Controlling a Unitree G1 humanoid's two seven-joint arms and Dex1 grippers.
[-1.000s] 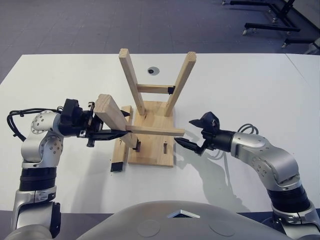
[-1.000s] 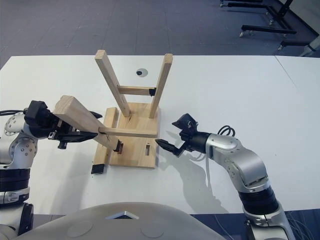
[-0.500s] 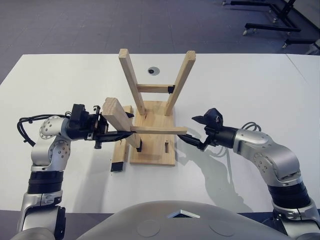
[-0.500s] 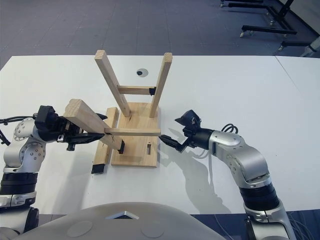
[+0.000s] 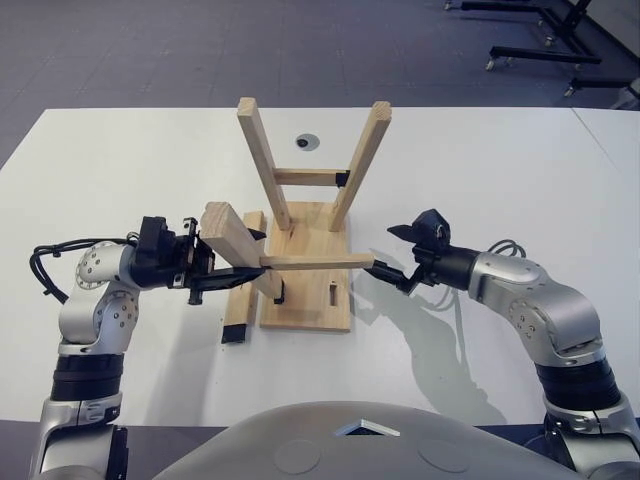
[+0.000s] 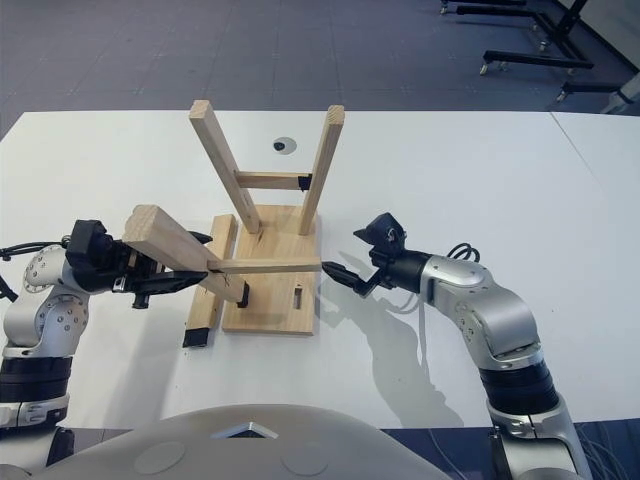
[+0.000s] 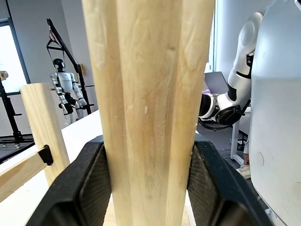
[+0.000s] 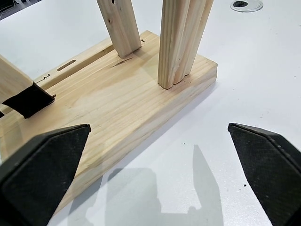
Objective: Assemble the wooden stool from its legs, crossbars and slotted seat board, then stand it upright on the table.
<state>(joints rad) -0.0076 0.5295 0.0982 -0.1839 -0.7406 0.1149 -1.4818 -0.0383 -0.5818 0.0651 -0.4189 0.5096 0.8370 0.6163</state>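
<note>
The slotted seat board (image 5: 318, 300) lies flat on the white table. Two legs (image 5: 262, 160) (image 5: 362, 158) stand upright in it, joined by a crossbar (image 5: 308, 177). My left gripper (image 5: 200, 270) is shut on a third leg (image 5: 226, 232), tilted over the board's left side; in the left wrist view its fingers (image 7: 94, 183) clamp this leg (image 7: 146, 94). A second crossbar (image 5: 315, 262) runs from that leg to the right. My right gripper (image 5: 390, 273) is open just right of that crossbar's free end, holding nothing. A fourth leg (image 5: 238, 305) lies on the table along the board's left edge.
A round cable hole (image 5: 306, 142) sits in the table behind the stool. The table (image 5: 500, 180) is wide and bare to the right and at the far left. Wheeled frames (image 5: 540, 50) stand on the floor beyond the far edge.
My left gripper has carried the leg with its crossbar a little to the right, over the board. My right gripper has moved up and to the right a little.
</note>
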